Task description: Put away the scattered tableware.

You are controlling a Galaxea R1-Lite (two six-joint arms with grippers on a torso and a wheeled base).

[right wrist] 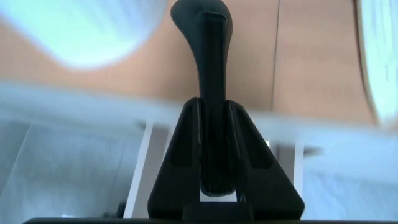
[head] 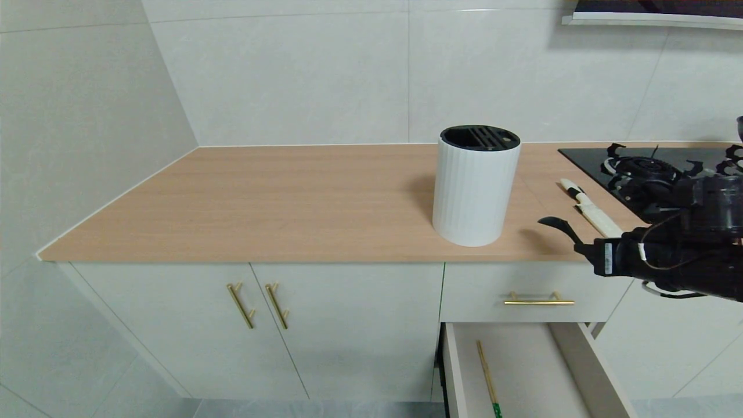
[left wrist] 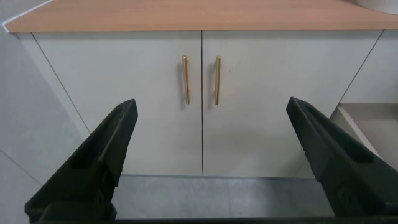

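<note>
Right pincer [head: 554, 222] is nearly shut, with a slim black object held between its fingers; it hovers at the worktop [head: 261, 197] front edge, near the knife holder [head: 476, 186]. Left pincer [left wrist: 211, 109] is wide open and empty, facing the cabinet doors [left wrist: 124, 106] below the worktop. There's a small white label [head: 608, 258] on the right arm, print too small to read. Counts: 1 white ribbed cylindrical knife holder with black slotted top, upright; 1 pale knife [head: 586, 209] lying flat between holder and gas hob [head: 644, 168], touching neither; 2 cabinet doors with 2 gold handles [head: 241, 305]; 1 shut drawer [head: 538, 301]; 1 open drawer [head: 458, 371] beneath it holding 1 thin wooden stick [head: 487, 377] with a green tip. Worktop is light wood grain; walls [head: 290, 69] are large pale tiles.
</note>
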